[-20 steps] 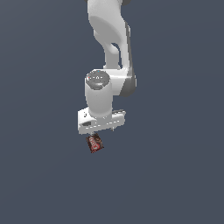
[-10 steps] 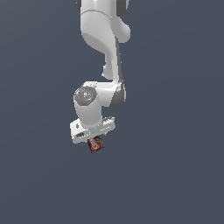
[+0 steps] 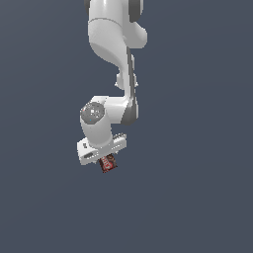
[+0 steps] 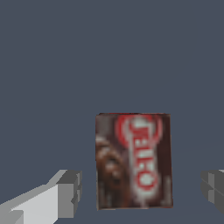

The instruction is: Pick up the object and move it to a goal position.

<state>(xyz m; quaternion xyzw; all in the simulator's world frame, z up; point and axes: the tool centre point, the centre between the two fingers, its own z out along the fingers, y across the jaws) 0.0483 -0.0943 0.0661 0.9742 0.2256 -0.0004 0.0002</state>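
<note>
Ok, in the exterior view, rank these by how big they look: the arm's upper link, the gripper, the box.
1. The arm's upper link, largest.
2. The gripper, clearly smaller.
3. The box, smallest by far.
How far each is from the camera is unknown, so this ranks apparent size only.

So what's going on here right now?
The arm has its tool over the small red-brown box. In the wrist view the box sits between the fingers with a gap on each side, so the tool is open and nothing is gripped yet. The lift and move to the goal are not yet done.
</note>
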